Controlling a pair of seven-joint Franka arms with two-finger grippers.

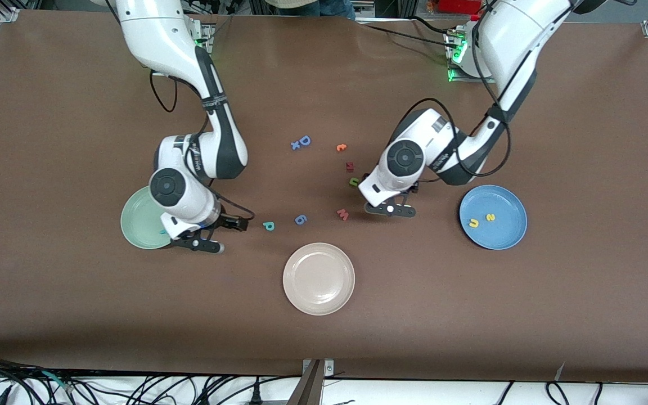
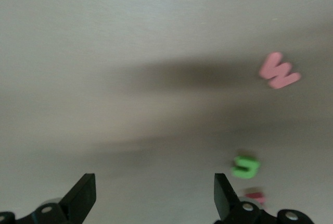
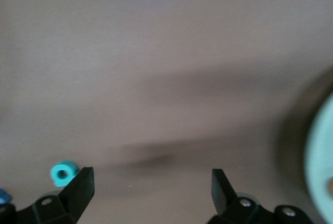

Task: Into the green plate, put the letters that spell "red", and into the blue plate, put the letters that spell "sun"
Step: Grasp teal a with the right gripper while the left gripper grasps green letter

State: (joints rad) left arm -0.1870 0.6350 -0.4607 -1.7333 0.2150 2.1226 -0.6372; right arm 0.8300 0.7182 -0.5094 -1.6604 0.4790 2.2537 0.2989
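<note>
The green plate (image 1: pixel 135 219) (image 3: pixel 320 166) lies toward the right arm's end, partly under that arm. A small teal piece (image 1: pixel 162 231) shows on it. My right gripper (image 1: pixel 200 245) (image 3: pixel 152 190) hangs open and empty over bare table between this plate and the teal "d"/"p" letter (image 1: pixel 268 225) (image 3: pixel 63 173). The blue plate (image 1: pixel 504 236) holds a yellow "u" (image 1: pixel 473 223) and a yellow "s" (image 1: pixel 490 217). The green "n" (image 1: pixel 354 181) (image 2: pixel 245 166) lies on the table. My left gripper (image 1: pixel 390 210) (image 2: pixel 155 195) is open and empty over the table near it.
A cream plate (image 1: pixel 318 298) sits nearest the front camera. Loose on the table lie a pink "w" (image 1: pixel 342 214) (image 2: pixel 279 71), a blue "6" (image 1: pixel 300 219), a dark red letter (image 1: pixel 350 166), an orange letter (image 1: pixel 341 147), a blue "D" (image 1: pixel 304 140) and a blue "x" (image 1: pixel 295 145).
</note>
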